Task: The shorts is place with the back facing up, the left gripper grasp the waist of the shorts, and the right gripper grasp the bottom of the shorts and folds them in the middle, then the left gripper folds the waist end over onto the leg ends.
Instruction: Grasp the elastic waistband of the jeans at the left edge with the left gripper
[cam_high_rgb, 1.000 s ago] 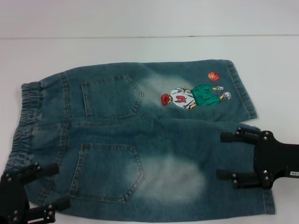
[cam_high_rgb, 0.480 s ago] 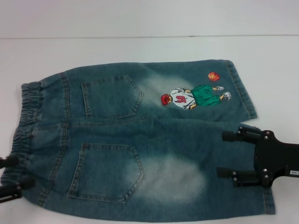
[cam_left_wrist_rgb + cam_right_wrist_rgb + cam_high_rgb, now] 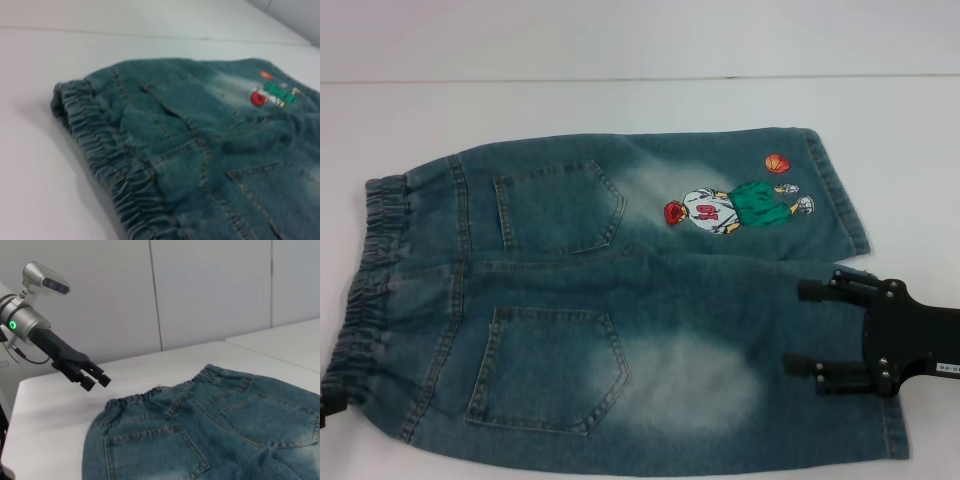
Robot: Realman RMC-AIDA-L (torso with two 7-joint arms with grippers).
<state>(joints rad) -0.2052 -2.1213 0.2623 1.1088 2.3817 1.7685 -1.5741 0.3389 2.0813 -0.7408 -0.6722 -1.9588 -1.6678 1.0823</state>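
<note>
The shorts [image 3: 620,300] lie flat on the white table, back pockets up. The ruffled waist [image 3: 370,270] is on the left and the leg hems [image 3: 840,190] are on the right, beside the cartoon embroidery [image 3: 730,205]. My right gripper [image 3: 805,328] stands open over the near leg, just inside its hem, with nothing between its fingers. The left gripper [image 3: 95,377] hangs open above the bare table, off the waist [image 3: 150,395] and apart from it. In the head view only a dark sliver of it shows at the left edge. The left wrist view looks along the waist [image 3: 115,165].
The white table [image 3: 620,110] extends beyond the shorts on all sides, with its far edge against a second white surface. A pale wall stands off to one side.
The left gripper has drawn back leftward off the near waist corner, almost out of the head view. The right gripper has barely shifted. The shorts have not moved.
</note>
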